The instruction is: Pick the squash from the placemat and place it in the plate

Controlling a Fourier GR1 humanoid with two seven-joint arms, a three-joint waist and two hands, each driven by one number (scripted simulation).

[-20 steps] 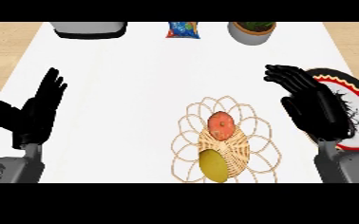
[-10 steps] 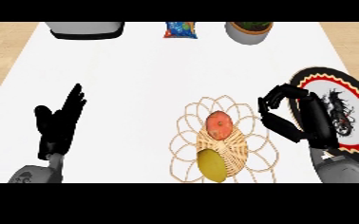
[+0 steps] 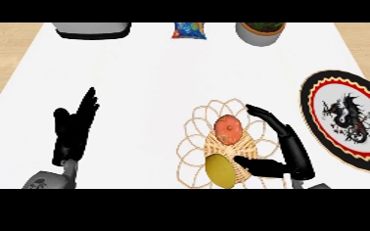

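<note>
Right hand [image 3: 292, 151] low centre-right, fingers wide just right of the orange squash [image 3: 228, 129] on the wicker placemat [image 3: 194, 149]; left hand [image 3: 74, 129] lower left, fingers straight.

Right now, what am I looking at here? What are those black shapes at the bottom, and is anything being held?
You are looking steeply down at a white counter, as if from the robot's own head. The black shapes are its two hands on grey forearms. The left robot hand rests open near the lower left, fingers up. The right robot hand is open too, with fingers and thumb spread around the right side of a woven placemat. On that mat lie an orange squash and a yellow fruit. Nothing is held yet. To the right is a plate with a red rim and a dark dragon picture. Along the far edge sit a grey pot, a blue snack bag and a potted plant.
</note>
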